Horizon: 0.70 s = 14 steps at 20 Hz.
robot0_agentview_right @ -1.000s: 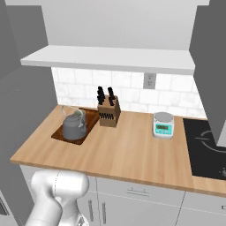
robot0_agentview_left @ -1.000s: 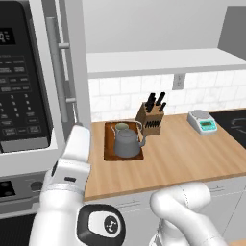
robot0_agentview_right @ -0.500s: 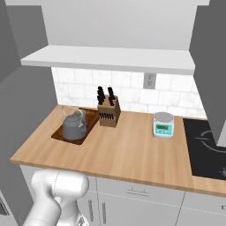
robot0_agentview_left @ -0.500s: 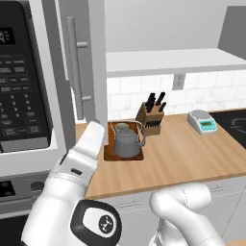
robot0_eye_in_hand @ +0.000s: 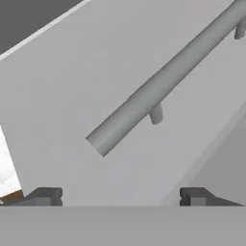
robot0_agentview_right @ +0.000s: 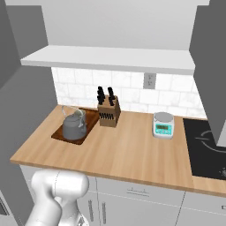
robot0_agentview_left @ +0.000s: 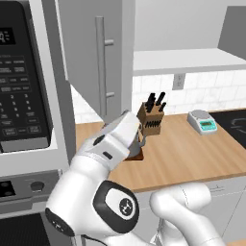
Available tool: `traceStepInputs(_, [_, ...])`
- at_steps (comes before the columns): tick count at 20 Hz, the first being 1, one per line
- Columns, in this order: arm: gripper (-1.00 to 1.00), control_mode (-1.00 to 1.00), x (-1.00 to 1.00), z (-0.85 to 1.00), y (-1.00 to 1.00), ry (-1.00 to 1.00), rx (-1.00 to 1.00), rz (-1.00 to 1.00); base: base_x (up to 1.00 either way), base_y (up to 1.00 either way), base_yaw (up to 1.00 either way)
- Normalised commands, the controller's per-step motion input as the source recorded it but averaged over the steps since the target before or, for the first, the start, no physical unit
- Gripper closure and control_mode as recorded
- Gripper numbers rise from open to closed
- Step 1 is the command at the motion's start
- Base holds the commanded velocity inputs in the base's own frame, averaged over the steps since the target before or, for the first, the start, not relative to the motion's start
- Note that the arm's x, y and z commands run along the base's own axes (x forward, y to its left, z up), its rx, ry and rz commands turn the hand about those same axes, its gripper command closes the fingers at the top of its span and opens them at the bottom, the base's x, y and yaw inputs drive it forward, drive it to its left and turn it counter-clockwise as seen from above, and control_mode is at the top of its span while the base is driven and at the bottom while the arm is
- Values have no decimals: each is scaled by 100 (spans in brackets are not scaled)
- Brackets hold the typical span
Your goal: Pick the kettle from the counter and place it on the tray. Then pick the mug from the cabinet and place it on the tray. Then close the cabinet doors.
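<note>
Facing a light grey cabinet door (robot0_eye_in_hand: 96, 72), the gripper (robot0_eye_in_hand: 120, 197) holds its two dark fingertips wide apart with nothing between them. The door's brushed-metal bar handle (robot0_eye_in_hand: 163, 79) runs diagonally just ahead of and above the fingertips in the hand view, not touching them.

In the left base view the door panel (robot0_agentview_left: 93, 62) now stands well swung in across the picture, with the white arm (robot0_agentview_left: 113, 144) raised just below it. Half a second ago the same door sat further to the left and the arm was lower, so the arm has lifted toward the door, which appears to be swinging shut.

Down and away from the gripper, on the light-wood counter (robot0_agentview_right: 132, 154), the dark grey kettle (robot0_agentview_right: 74, 126) sits on the dark brown tray (robot0_agentview_right: 59, 134), just beside the knife block (robot0_agentview_right: 108, 110). A small pale rim shows behind the kettle; it may be the mug, but that is too hidden to tell.

Judging from this, the placing steps look done and closing the cabinet doors is the step in hand.
</note>
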Motion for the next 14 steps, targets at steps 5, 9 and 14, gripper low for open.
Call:
traceStepInputs(5, [-100,-100,13,16,-77,-12,20,0,0,0,0])
traceStepInputs(9, [-100,-100,21,14,-80,-11,21,0,0,0,0])
traceStepInputs(14, [-100,-100,31,12,-79,-11,21,0,0,0,0])
